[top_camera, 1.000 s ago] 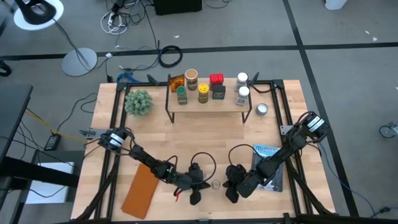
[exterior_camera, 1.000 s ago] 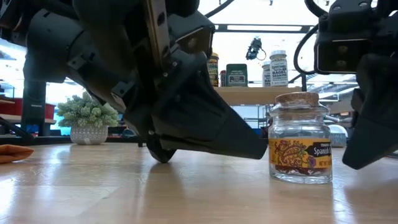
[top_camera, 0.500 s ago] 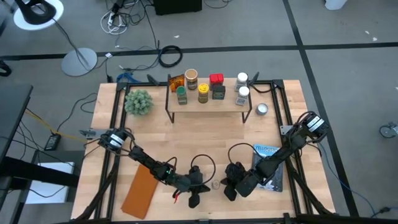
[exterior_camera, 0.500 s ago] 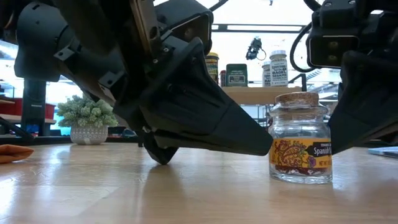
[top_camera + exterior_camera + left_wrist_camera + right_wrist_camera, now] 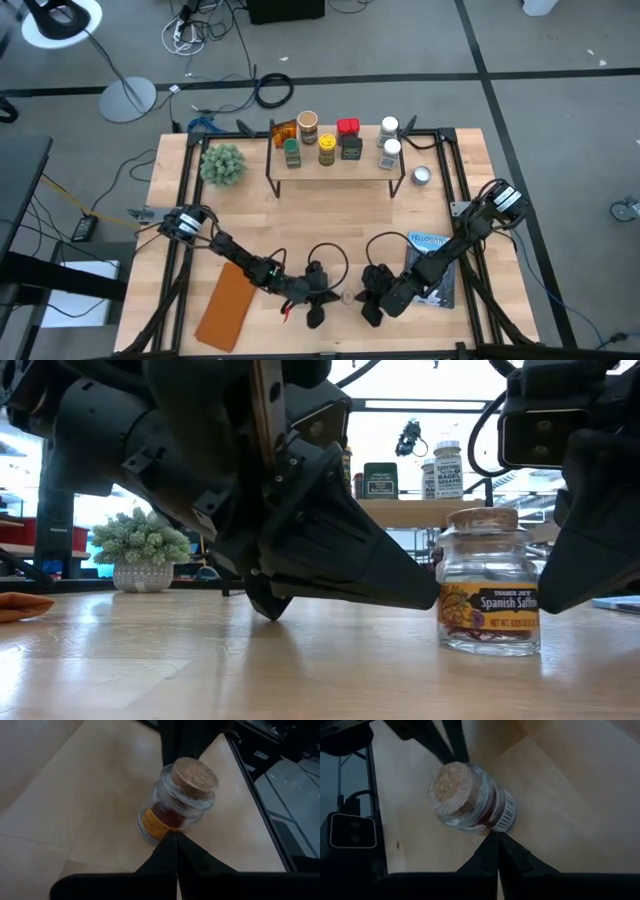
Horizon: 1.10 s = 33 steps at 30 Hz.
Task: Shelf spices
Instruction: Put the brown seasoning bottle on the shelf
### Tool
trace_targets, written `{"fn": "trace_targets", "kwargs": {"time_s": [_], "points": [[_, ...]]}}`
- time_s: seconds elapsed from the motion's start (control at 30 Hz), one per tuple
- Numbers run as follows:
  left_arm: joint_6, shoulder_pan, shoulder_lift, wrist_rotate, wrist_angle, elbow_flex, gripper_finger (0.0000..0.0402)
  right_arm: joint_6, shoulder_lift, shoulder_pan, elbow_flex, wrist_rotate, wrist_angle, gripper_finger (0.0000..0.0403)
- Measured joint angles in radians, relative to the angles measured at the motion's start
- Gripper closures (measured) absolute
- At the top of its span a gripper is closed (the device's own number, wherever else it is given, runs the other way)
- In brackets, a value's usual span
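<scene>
The cork-topped saffron jar [image 5: 488,582] stands upright near the worktop's [image 5: 300,220] front edge, between both hands. The left hand [image 5: 322,298] and right hand [image 5: 372,296] appear closed, pressing its sides. Keep pressure even; the shelf [image 5: 335,163] sits well apart.

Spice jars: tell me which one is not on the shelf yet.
The cork-stoppered glass saffron jar. It stands alone on the table's near edge between the left gripper and right gripper; the others sit on the shelf at the back.

Two dark jointed arms trail looping black cables, ending in wedge-shaped black fingers.
</scene>
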Motion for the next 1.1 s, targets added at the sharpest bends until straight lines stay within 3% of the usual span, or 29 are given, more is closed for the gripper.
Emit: {"fn": "trace_targets", "kwargs": {"time_s": [0.47,0.6,0.8,0.97,1.1], "points": [[0.011,0.003,-0.001,0.008,-0.039,-0.002,0.0401,0.023,0.000,0.014,0.000,-0.086,-0.006,0.0403],[0.013,0.003,-0.002,0.017,-0.050,-0.001,0.0401,0.080,0.000,0.029,0.001,-0.101,-0.082,0.0403],[0.138,0.000,-0.036,0.015,-0.144,-0.006,0.0401,0.166,-0.002,0.074,0.138,-0.096,-0.468,0.0403],[0.196,0.000,-0.139,-0.115,-0.356,-0.032,0.0401,0.199,0.000,0.107,0.331,-0.062,-0.848,0.0403],[0.208,-0.009,-0.252,-0.183,-0.299,-0.150,0.0401,0.198,0.000,0.113,0.437,-0.062,-0.991,0.0403]]}}
